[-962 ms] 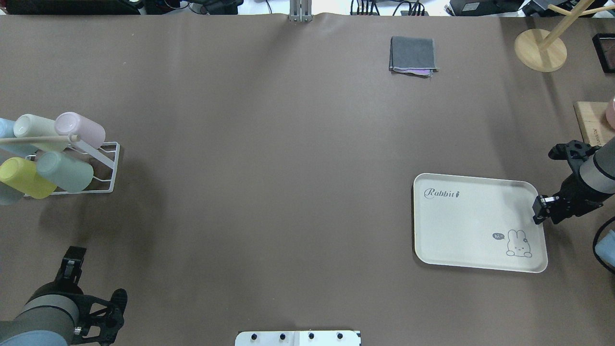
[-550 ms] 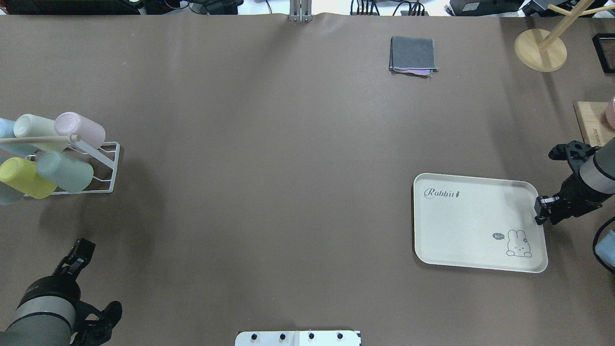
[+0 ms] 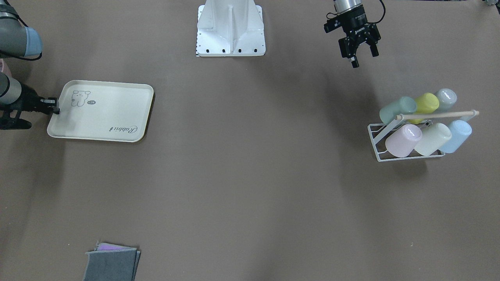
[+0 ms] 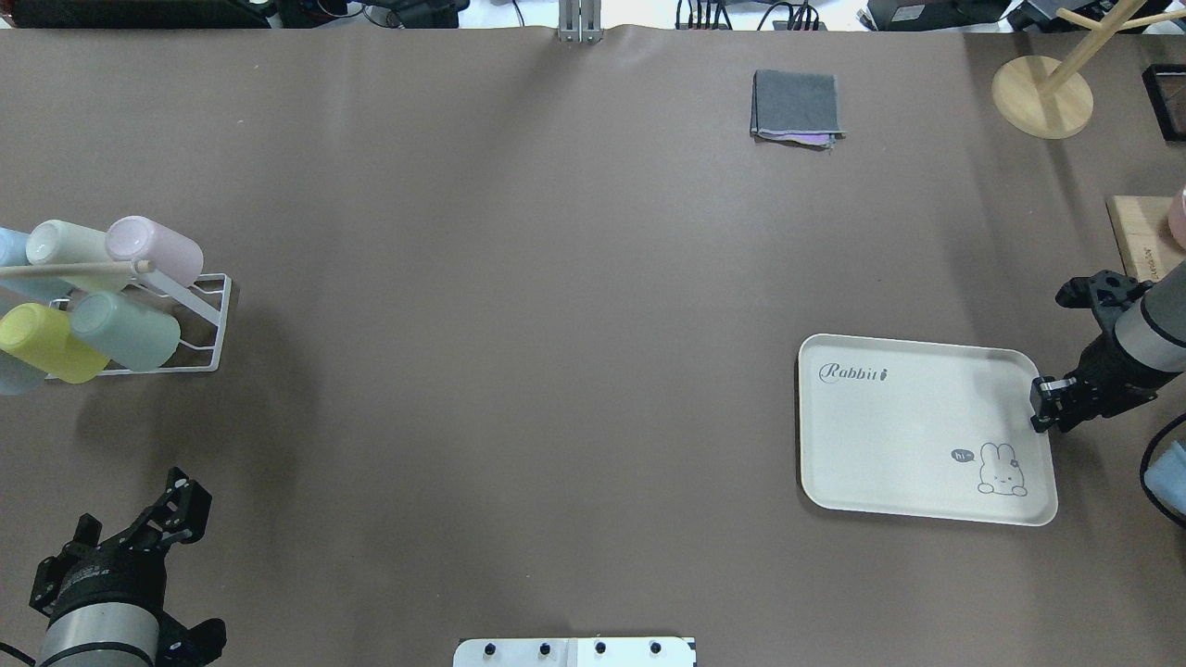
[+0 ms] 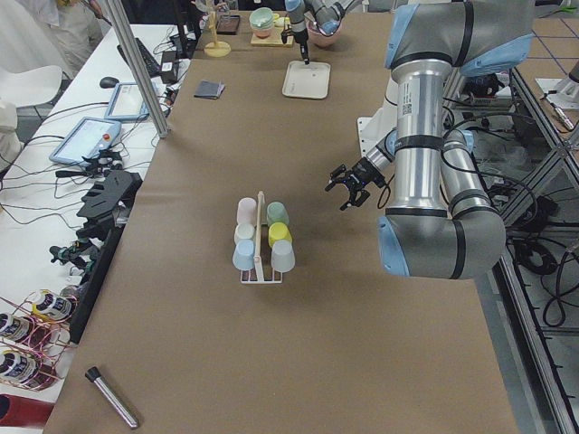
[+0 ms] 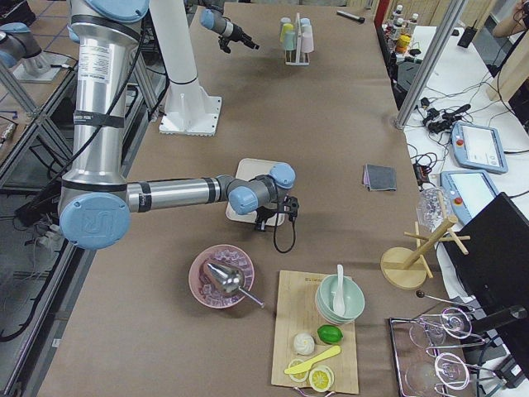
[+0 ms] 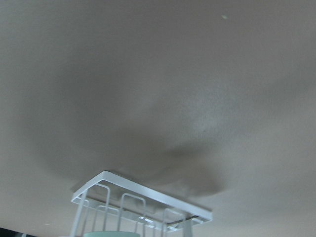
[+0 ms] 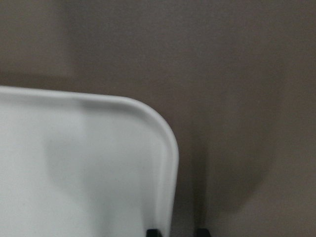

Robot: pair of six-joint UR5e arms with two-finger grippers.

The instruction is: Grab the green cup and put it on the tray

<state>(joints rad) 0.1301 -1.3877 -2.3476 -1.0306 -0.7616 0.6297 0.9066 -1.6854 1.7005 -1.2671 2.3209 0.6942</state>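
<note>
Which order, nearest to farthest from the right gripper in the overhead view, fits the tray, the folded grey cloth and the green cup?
1. tray: directly beside the right gripper, which sits at its right edge.
2. folded grey cloth: up the view, towards the far side.
3. green cup: far across, at the view's left.

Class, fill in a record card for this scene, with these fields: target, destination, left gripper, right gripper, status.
target: green cup, lying tilted on the white wire rack, beside the yellow cup
destination: tray, holds no cup
left gripper: open, empty, apart from the rack
right gripper: at the tray's edge, one fingertip either side of the rim; open or shut unclear
status: green cup not yet picked up
</note>
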